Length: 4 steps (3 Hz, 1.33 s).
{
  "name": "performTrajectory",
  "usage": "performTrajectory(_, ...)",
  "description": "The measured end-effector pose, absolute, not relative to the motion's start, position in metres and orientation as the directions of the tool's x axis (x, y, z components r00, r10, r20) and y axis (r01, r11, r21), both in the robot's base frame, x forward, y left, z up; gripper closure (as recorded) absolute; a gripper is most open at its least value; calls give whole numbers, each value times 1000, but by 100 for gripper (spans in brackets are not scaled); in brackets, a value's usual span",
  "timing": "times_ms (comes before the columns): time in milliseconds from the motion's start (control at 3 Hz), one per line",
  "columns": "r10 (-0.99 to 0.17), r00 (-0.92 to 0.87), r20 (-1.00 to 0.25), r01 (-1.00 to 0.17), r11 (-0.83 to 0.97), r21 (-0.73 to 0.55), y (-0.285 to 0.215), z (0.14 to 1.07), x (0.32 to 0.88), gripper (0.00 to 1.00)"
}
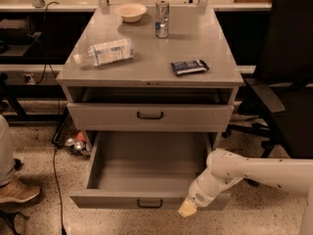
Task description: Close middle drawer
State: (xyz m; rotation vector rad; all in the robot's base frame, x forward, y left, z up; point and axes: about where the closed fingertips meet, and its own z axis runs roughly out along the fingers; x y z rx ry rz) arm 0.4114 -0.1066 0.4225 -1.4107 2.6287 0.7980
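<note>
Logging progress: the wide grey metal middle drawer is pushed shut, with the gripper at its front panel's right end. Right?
No: the camera view shows the wide grey metal middle drawer pulled far out. The gripper is at its front panel's right end.
</note>
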Motion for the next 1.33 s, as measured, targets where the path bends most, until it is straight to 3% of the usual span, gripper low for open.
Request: performTrajectory(1333,-707,-589,-392,-808,508,298,-104,410,447,100)
